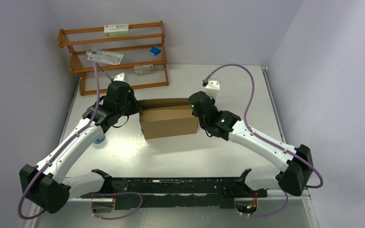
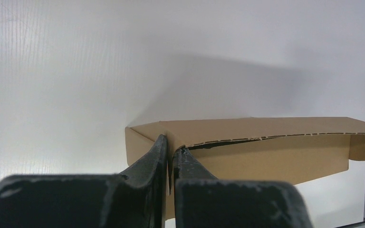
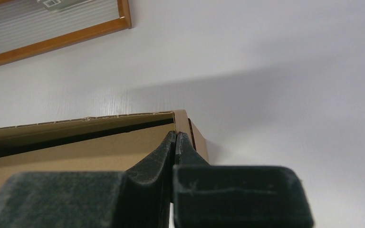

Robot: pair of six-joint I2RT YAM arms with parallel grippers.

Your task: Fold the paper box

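Top external | box [image 1: 168, 121] above counter [image 1: 138, 152] centre, lid ajar | left jaws, right jaws shut at its ends, grip unclear | lid-closing judged next.

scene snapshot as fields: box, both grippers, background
box: paper box, brown, formed, above table between the arms
lid: dark gap under its edge in both wrist views
left gripper: shut, tips at box's left end
right gripper: shut, tips at box's right corner
grip on cardboard: cannot tell
background: orange rack, far left
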